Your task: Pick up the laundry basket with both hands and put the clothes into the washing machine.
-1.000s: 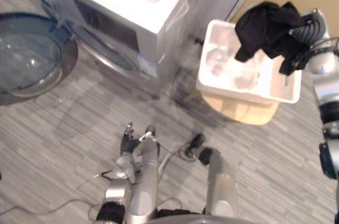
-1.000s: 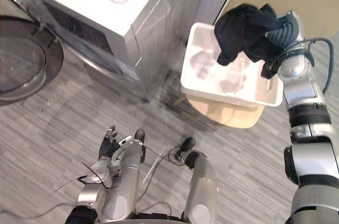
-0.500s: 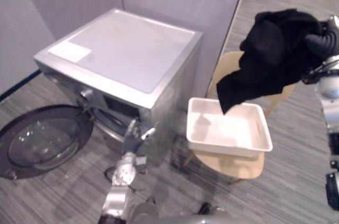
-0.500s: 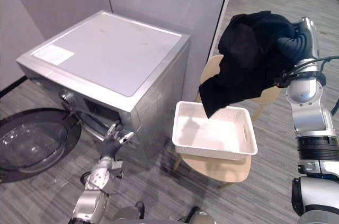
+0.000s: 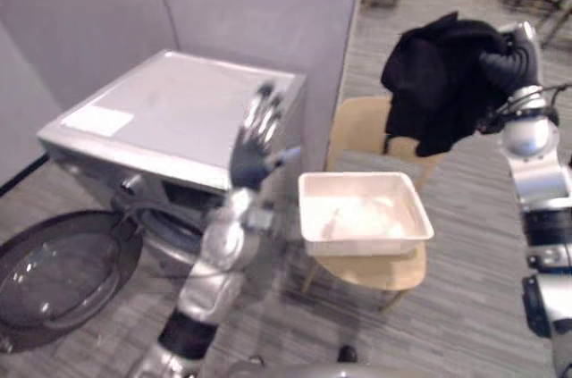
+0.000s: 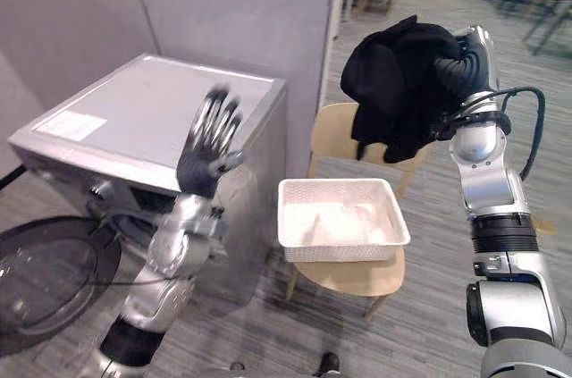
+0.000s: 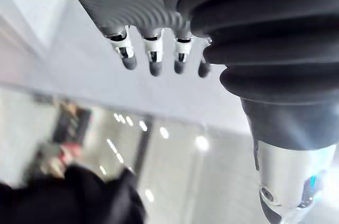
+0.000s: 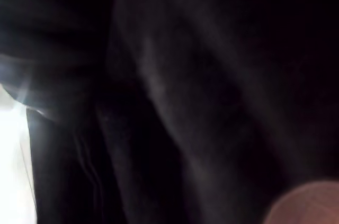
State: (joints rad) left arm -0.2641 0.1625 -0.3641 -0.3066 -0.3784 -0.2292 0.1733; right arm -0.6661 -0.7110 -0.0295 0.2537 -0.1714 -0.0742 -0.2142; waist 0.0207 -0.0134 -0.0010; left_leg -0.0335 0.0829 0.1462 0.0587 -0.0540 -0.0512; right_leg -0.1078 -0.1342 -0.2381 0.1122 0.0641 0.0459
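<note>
Upward rose our left hand point(image 6: 200, 166), fingers spread; our raised right hand point(image 6: 463, 58) sat buried in black clothes point(image 6: 393, 83), gripping them.

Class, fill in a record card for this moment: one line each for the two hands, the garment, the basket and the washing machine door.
left hand: raised in front of the washing machine, fingers straight, holding nothing
right hand: up high, carrying the black garment
black garment: hanging in the air above the wooden chair, clear of the basket
basket: white, resting on the wooden chair's seat, beside the washing machine
washing machine door: swung open
</note>
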